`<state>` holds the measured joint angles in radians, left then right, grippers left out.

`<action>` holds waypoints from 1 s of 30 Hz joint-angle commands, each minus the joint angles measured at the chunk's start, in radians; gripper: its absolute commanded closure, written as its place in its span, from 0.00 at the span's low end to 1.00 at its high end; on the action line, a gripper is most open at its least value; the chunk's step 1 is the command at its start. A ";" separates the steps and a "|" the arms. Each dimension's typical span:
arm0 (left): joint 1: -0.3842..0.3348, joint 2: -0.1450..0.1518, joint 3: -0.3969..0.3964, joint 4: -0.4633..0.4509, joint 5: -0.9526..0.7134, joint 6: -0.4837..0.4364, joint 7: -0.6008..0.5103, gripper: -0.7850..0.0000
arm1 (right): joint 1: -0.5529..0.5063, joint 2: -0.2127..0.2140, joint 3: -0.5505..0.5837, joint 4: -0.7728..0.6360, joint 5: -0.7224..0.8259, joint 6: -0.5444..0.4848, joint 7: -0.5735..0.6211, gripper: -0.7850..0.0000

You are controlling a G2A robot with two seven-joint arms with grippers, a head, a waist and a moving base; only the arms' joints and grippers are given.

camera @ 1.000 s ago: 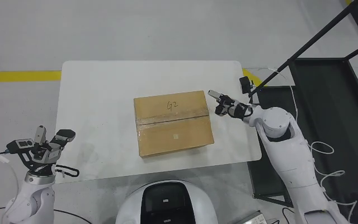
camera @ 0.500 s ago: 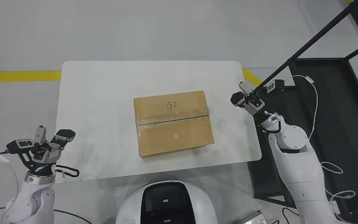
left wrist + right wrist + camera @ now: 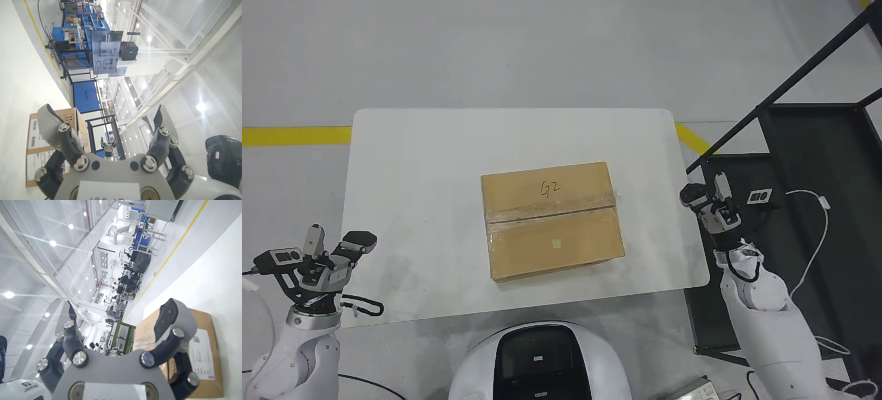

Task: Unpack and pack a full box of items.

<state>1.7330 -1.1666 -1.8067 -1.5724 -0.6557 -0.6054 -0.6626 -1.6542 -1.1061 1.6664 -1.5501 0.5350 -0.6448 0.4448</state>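
1. Since the flaps are shut and taped along the middle seam, nothing inside the cardboard box [image 3: 553,220] can be seen, so what's packed in it can't be told.
2. The box is set flat near the middle of the white table [image 3: 412,180]. A handwritten mark is scribbled on its top, and printed labels are stuck on its sides, as seen from both wrist views.
3. The left gripper [image 3: 335,240] is held just off the table's left corner on the robot's side, well apart from the box. Its jaws are spread wide and nothing is gripped between them.
4. The right gripper [image 3: 708,190] is held just past the table's right edge, near the box's right end but not touching it. Its jaws are spread wide too, and nothing is held.
5. A dark metal rack [image 3: 802,200] is parked right beside the table on the right, and a yellow line [image 3: 292,135] is painted on the floor off the table's far-left side.
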 commanded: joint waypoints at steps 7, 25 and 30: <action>-0.004 -0.001 0.016 -0.050 0.095 0.040 0.057 0.00 | -0.010 0.001 0.009 -0.003 0.020 0.009 0.039 0.00; 0.073 -0.048 0.203 -0.229 0.609 0.189 0.666 0.00 | -0.010 0.001 0.009 -0.003 0.020 0.009 0.039 0.00; 0.084 -0.057 0.210 -0.194 0.650 0.173 0.759 0.00 | -0.010 0.001 0.009 -0.003 0.020 0.009 0.039 0.00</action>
<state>1.8154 -1.2216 -1.5968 -1.7735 -0.0119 -0.4251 0.0776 -1.6637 -1.1052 1.6755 -1.5529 0.5545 -0.6358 0.4834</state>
